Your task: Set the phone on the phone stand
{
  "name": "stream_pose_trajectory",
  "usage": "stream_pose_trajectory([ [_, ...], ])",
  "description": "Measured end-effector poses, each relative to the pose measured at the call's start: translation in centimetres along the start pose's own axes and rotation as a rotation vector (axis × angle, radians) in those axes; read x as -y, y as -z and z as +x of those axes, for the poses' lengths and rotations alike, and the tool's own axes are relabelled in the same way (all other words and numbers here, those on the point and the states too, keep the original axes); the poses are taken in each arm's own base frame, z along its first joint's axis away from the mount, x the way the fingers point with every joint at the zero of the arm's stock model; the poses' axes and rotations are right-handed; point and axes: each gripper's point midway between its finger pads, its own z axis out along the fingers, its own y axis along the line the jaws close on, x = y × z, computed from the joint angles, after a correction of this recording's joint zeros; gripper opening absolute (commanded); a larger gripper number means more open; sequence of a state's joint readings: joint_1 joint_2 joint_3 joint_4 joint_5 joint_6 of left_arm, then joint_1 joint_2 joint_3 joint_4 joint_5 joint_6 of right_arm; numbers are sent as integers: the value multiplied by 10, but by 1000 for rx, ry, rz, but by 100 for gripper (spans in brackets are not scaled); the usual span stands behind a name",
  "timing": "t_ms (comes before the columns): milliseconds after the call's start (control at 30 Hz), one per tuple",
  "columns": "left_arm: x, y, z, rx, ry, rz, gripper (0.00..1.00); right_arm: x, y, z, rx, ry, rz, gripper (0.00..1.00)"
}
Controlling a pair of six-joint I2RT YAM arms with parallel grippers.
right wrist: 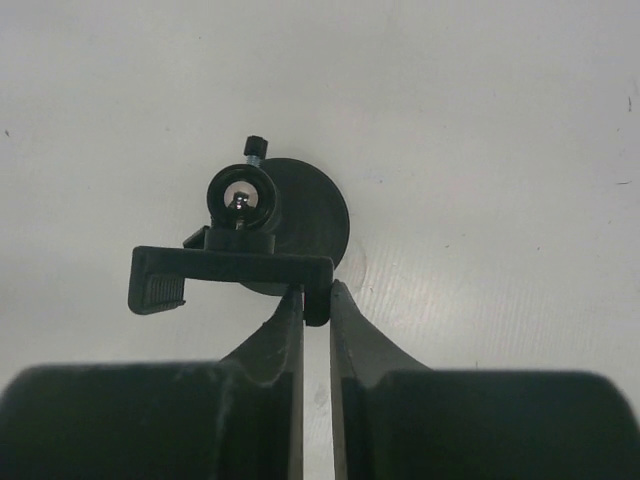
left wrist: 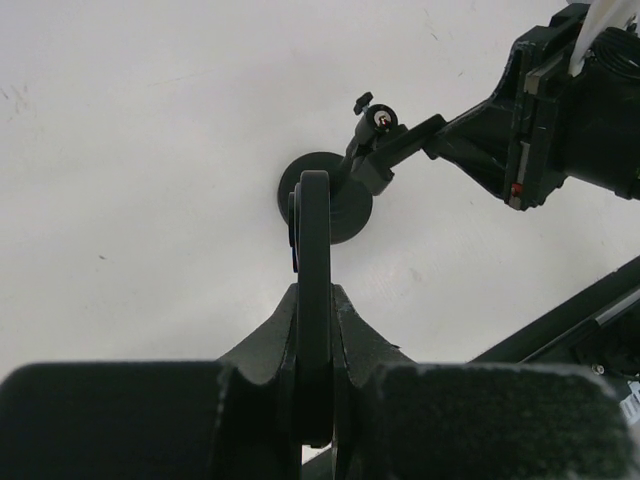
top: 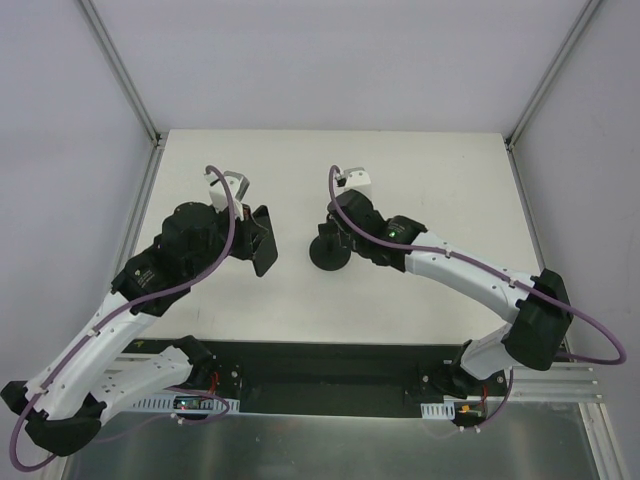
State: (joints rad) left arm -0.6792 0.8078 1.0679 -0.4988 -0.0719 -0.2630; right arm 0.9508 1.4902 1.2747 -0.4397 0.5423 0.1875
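White tabletop [top: 430,170], pale walls on three sides, and both arms reach in toward the middle. The phone [top: 260,240] is a little left of the table's centre, pinched in the left gripper [top: 248,232]. From the left wrist camera it shows edge-on, a thin black strip clamped tight between the two fingers. Its lower edge is well clear of the surface. Just to its right, with a strip of bare white between them, is the phone stand [top: 328,256]. Its round disc base is held up above the tabletop near its centre, about midway between the near and far edges. The right gripper [right wrist: 315,300] has the stand by its clip head, jaws closed on one end of the crossbar, with the small knob showing above. Phone and stand are near but not touching.
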Motion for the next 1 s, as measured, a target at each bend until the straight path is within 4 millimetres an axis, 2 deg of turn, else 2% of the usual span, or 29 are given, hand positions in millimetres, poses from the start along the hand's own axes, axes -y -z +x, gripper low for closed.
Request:
stream_pose_trajectory([
  [233, 5, -14, 8, -47, 33, 14, 0, 2, -2, -2, 15, 114, -18, 1],
  [400, 43, -19, 10, -59, -3, 241, 0, 1, 1, 1, 34, 216, -117, 1],
  [533, 75, -20, 12, -14, -82, 458, 0, 8, 5, 6, 39, 271, -232, 1],
  [733, 104, -22, 25, 109, -168, 710, 0, 16, 4, 7, 20, 288, -399, 1],
  [867, 129, -27, 12, 184, -221, 868, 0, 15, 2, 9, 1, 279, -478, 1],
  [1000, 146, -41, 6, 226, -268, 992, 0, 10, 0, 9, -16, 266, -539, 1],
])
